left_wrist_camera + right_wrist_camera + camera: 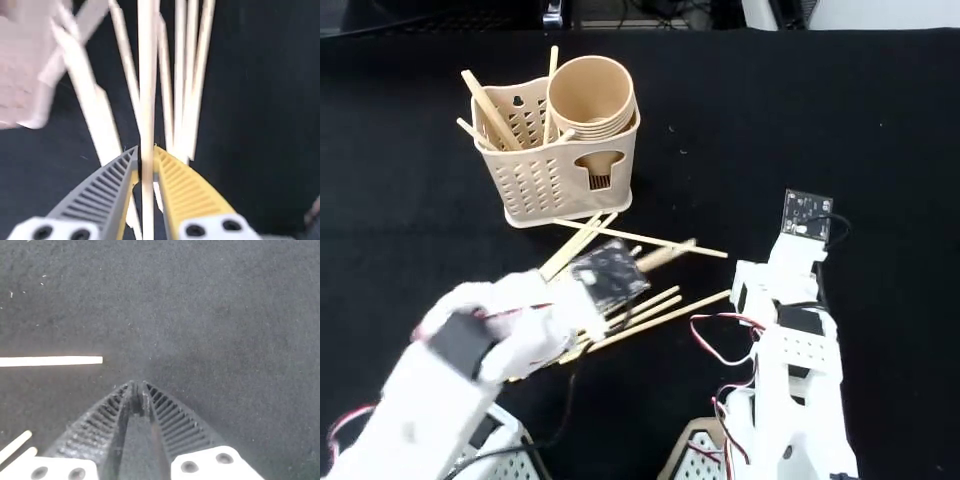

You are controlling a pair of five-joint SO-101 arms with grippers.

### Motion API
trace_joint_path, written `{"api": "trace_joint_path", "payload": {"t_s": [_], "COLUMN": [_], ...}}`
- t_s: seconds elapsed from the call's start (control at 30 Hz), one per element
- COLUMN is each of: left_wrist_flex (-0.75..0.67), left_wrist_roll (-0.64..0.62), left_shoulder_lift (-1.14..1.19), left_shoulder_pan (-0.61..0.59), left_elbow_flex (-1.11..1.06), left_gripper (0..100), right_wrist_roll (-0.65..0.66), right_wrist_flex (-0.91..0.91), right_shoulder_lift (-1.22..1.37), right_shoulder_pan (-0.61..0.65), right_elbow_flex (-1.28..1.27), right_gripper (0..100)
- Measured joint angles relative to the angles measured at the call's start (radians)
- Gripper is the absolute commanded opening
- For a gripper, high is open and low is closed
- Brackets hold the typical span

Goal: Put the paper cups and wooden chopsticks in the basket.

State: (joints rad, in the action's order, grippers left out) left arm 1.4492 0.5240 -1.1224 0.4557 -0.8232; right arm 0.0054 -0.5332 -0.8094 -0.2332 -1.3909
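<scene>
L claw (146, 156) pinching one chopstick (146, 90); others beside.

The left arm (450, 370) stretches from the near left corner of the tabletop (840, 120) toward its middle, with the wrist tipped downward. The left hand (146, 150) has its grey and yellow fingers close together, and through the blur they seem to pinch a wooden chopstick (146, 75) between their tips. The right arm (790, 350) stands folded at the near right, wrist pointing away from its base. The right hand (136, 386) is closed tight just over the tabletop, its tips touching.
</scene>
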Motion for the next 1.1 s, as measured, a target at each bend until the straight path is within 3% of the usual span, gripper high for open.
{"api": "trace_joint_path", "payload": {"t_s": [0.13,0.27,0.4,0.57,0.73,0.9,1.1], "left_wrist_flex": [-0.055,-0.258,-0.528,-0.911,-1.264,-1.405,-1.441], "left_wrist_roll": [-0.009,-0.035,-0.209,-0.456,-0.545,-0.583,-0.603], "left_shoulder_lift": [-0.167,-0.265,-0.285,-0.284,-0.221,-0.048,0.232], "left_shoulder_pan": [-0.124,-0.302,-0.422,-0.457,-0.460,-0.460,-0.460], "left_elbow_flex": [0.081,0.101,0.078,-0.060,-0.167,-0.164,-0.014], "left_gripper": [3,3,3,3,3,3,3], "right_wrist_roll": [0.000,0.000,0.000,0.000,0.000,0.000,0.000], "right_wrist_flex": [0.000,0.000,0.000,0.000,0.000,0.000,0.000], "right_shoulder_lift": [0.000,0.000,0.000,0.000,0.000,0.000,0.000], "right_shoulder_pan": [0.000,0.000,0.000,0.000,0.000,0.000,0.000], "right_elbow_flex": [0.000,0.000,0.000,0.000,0.000,0.000,0.000], "right_gripper": [1.5,1.5,1.5,1.5,1.5,1.5,1.5]}}
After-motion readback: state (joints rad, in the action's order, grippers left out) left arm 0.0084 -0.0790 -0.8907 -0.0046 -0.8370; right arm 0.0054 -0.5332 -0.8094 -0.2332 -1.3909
